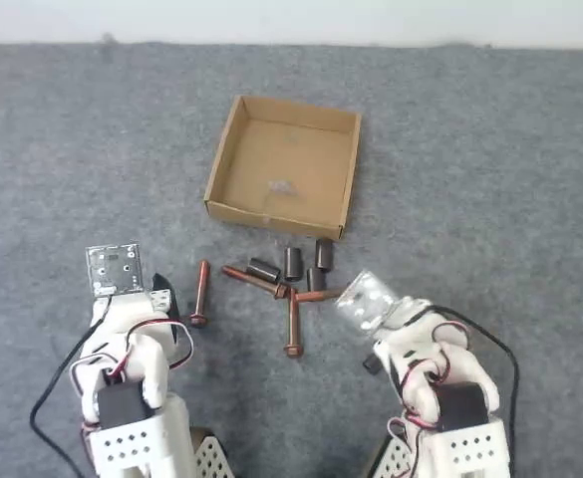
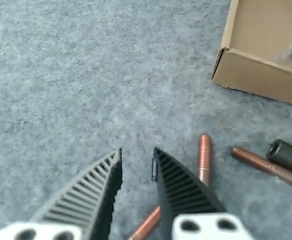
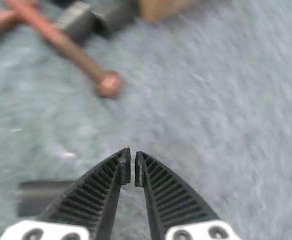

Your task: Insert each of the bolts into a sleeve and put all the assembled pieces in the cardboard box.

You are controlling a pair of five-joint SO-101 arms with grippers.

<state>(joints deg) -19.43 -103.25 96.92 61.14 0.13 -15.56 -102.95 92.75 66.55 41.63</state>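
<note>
The cardboard box (image 1: 281, 164) lies open on the grey carpet. In front of it are several copper bolts, one off to the left (image 1: 201, 292), one upright in the picture (image 1: 293, 324), two crossed (image 1: 256, 281). Short dark sleeves (image 1: 293, 263) stand between them and the box. My left gripper (image 2: 137, 154) is open just above the carpet, with the left bolt (image 2: 204, 155) running under one finger (image 2: 178, 185), not gripped. My right gripper (image 3: 131, 161) is shut on nothing, short of a bolt head (image 3: 108, 85). A dark sleeve (image 3: 41, 197) lies beside it.
The box's near wall (image 2: 258, 75) is ahead of the left gripper, with another bolt (image 2: 265, 167) and a sleeve (image 2: 288, 155) beside it. Bare carpet spreads to the left and right of the parts. A pale wall edge runs along the far side.
</note>
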